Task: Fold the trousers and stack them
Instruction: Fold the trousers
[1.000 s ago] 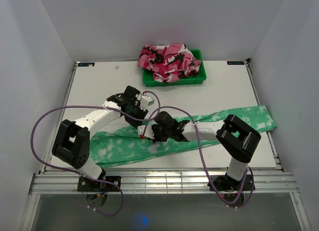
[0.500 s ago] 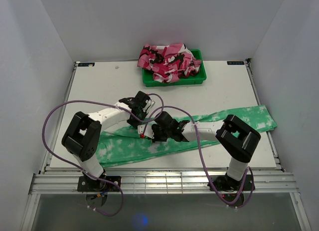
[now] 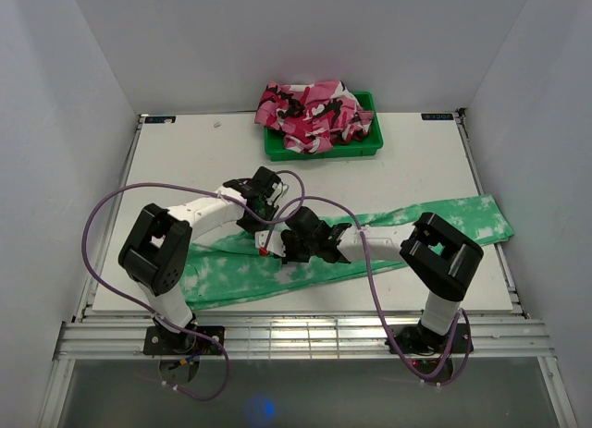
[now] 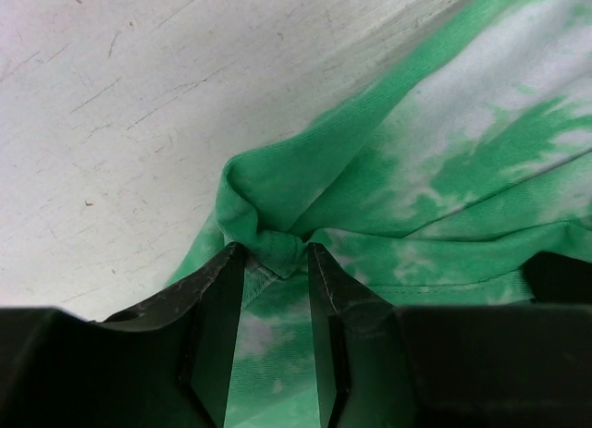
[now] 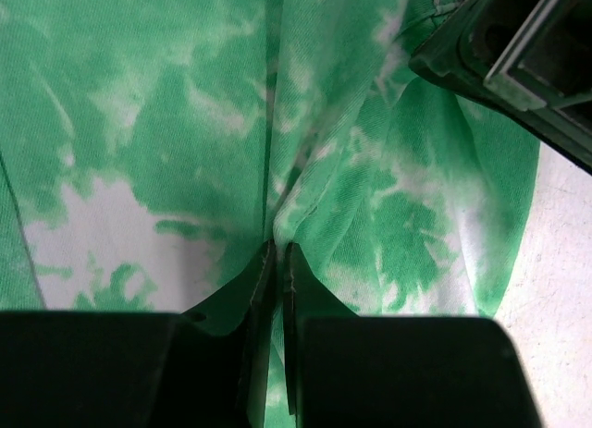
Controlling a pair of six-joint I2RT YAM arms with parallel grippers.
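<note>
Green trousers (image 4: 444, 169) fold pinched by left tool (image 4: 275, 257); thin pleat by right tool (image 5: 277, 248); midsection hidden under arms (image 3: 379, 241).

The white tabletop (image 3: 185, 160) carries the green tie-dye trousers (image 3: 453, 220), stretched in a band from lower left to mid right, and a green bin (image 3: 368, 149) at upper centre holding pink camouflage cloth (image 3: 310, 109).
</note>
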